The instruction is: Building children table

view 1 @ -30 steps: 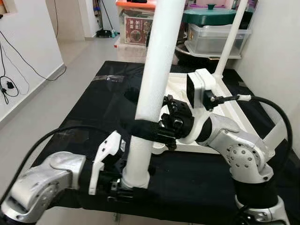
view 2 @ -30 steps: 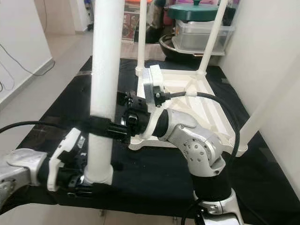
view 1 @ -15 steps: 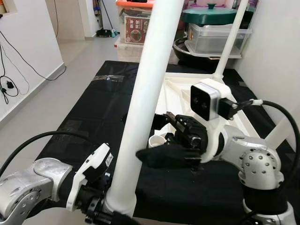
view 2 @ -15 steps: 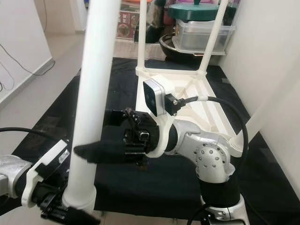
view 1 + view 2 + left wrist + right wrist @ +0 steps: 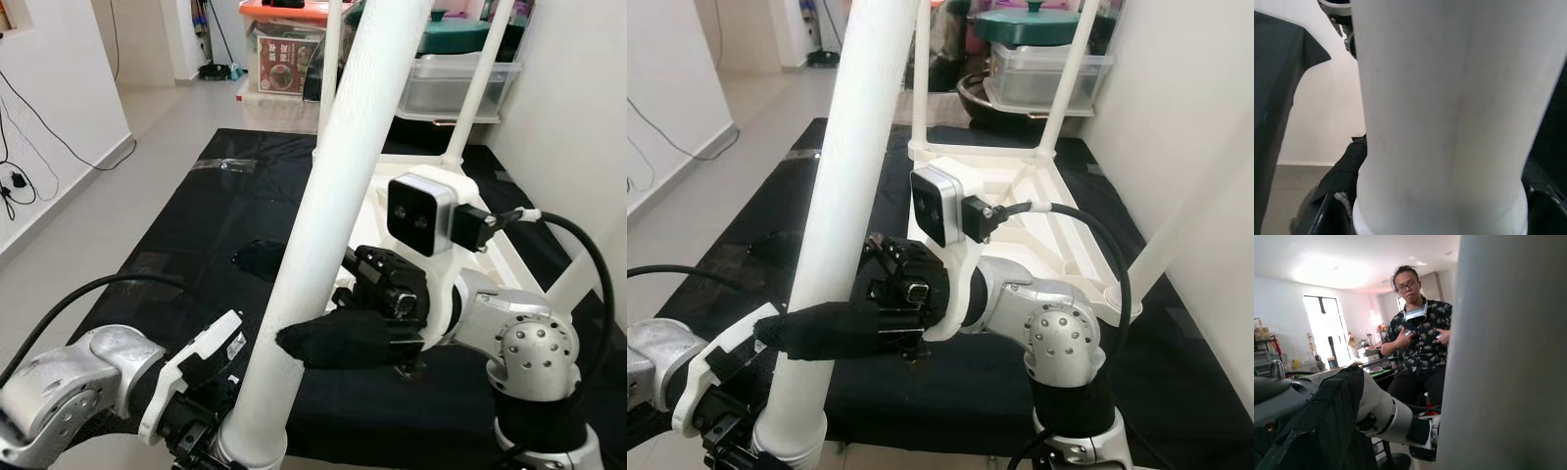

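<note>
While the left gripper (image 5: pixel 211 446) pinches the foot of the white table leg (image 5: pixel 333 206) at the mat's near edge, the right gripper (image 5: pixel 304 343) touches its shaft, grip unclear. The upturned table frame (image 5: pixel 416 196) lies beyond, toward the far right corner. To seat it well, I judge, steady both ends and aim the leg squarely at the near socket.

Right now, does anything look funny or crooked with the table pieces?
Yes. The white table leg held by the left gripper leans sideways rather than standing straight. The table top lies upside down on the black cloth, its fitted legs pointing up.
</note>
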Controlling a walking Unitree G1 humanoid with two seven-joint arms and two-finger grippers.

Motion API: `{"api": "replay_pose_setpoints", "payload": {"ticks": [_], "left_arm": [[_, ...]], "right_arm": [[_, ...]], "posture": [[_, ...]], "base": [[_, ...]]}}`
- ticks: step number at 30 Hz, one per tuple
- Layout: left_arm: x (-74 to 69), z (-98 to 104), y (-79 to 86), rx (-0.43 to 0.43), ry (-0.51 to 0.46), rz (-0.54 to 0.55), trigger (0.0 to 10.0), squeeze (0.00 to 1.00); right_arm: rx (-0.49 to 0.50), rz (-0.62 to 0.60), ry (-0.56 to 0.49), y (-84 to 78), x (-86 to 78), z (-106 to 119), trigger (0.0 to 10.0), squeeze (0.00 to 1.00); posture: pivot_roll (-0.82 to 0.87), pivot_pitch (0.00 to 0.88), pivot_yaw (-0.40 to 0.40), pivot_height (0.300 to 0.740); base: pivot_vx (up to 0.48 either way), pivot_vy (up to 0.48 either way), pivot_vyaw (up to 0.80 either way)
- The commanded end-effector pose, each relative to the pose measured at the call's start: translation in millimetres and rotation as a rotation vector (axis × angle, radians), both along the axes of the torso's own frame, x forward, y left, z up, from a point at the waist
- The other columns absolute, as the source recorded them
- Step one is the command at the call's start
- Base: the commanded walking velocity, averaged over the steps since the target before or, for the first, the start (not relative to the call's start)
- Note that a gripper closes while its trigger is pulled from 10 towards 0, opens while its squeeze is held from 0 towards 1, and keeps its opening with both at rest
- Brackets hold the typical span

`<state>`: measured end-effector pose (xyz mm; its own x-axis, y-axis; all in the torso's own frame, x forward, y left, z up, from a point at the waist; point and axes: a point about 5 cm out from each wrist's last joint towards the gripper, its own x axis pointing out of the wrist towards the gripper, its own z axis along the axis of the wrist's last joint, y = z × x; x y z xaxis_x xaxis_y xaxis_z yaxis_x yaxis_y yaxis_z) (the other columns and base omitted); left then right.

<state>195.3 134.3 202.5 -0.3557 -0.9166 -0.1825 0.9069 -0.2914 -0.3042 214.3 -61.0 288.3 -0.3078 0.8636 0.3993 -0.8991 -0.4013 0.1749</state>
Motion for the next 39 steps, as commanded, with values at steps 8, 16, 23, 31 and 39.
{"api": "replay_pose_setpoints", "payload": {"ticks": [8, 16, 23, 31, 39], "left_arm": [[2.9, -3.9, 3.3, 0.024, 0.067, -0.029, 10.0, 0.00], [7.2, -7.8, 5.4, 0.060, 0.075, -0.034, 10.0, 0.00], [9.6, -12.3, 8.6, 0.081, 0.074, -0.015, 10.0, 0.00], [13.4, -14.6, 11.6, 0.093, 0.029, 0.017, 10.0, 0.00], [22.1, -16.7, 19.4, 0.123, -0.054, 0.053, 10.0, 1.00]], "right_arm": [[-0.003, 0.016, -0.029, 7.9, -4.8, 2.3, 10.0, 0.00], [0.007, 0.046, -0.025, 10.1, -7.2, 3.7, 4.6, 0.00], [0.009, 0.046, 0.006, 9.0, -5.4, 2.2, 0.0, 0.00], [0.004, 0.019, 0.009, 8.8, -3.3, -0.6, 0.0, 0.00], [0.004, -0.010, 0.007, 7.2, -0.7, -1.5, 0.0, 0.00]], "posture": [[0.02, 0.000, -0.030, 0.740], [0.02, 0.000, -0.022, 0.740], [0.02, 0.000, -0.021, 0.740], [0.03, 0.000, -0.023, 0.740], [0.03, 0.000, -0.022, 0.740]], "base": [[0.000, 0.000, 0.00], [0.000, 0.000, 0.00], [0.000, 0.000, 0.00], [0.000, 0.000, 0.00], [0.000, 0.000, 0.00]]}}
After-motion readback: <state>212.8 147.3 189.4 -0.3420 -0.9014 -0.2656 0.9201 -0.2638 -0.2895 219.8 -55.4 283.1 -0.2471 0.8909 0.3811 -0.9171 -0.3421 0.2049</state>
